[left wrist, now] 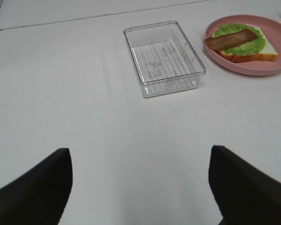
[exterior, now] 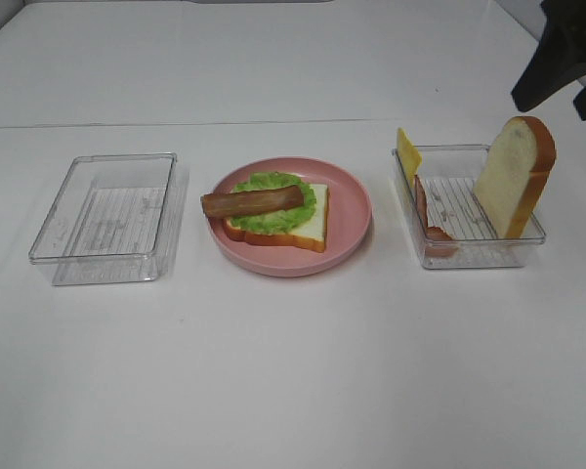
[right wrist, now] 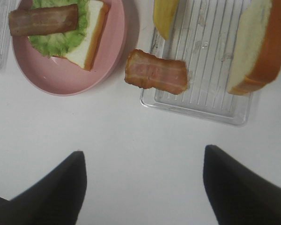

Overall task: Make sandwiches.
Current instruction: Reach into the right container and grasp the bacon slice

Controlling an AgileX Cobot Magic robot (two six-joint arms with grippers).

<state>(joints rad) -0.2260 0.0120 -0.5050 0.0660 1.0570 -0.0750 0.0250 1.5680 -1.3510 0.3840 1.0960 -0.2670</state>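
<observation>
A bread slice (exterior: 308,227) lies on the pink plate (exterior: 352,210) with a lettuce leaf (exterior: 273,205) and a bacon strip (exterior: 252,201) on top; the stack also shows in the left wrist view (left wrist: 239,41) and right wrist view (right wrist: 61,33). The right clear box (exterior: 469,249) holds a leaning bread slice (exterior: 514,176), a yellow cheese slice (exterior: 407,153) and a second bacon strip (exterior: 428,213) (right wrist: 156,71). My right gripper (exterior: 562,63) is open, high above the table at the back right. My left gripper (left wrist: 140,187) is open over bare table.
An empty clear box (exterior: 107,217) stands left of the plate, also in the left wrist view (left wrist: 164,56). A seam (exterior: 176,124) runs across the white table behind the objects.
</observation>
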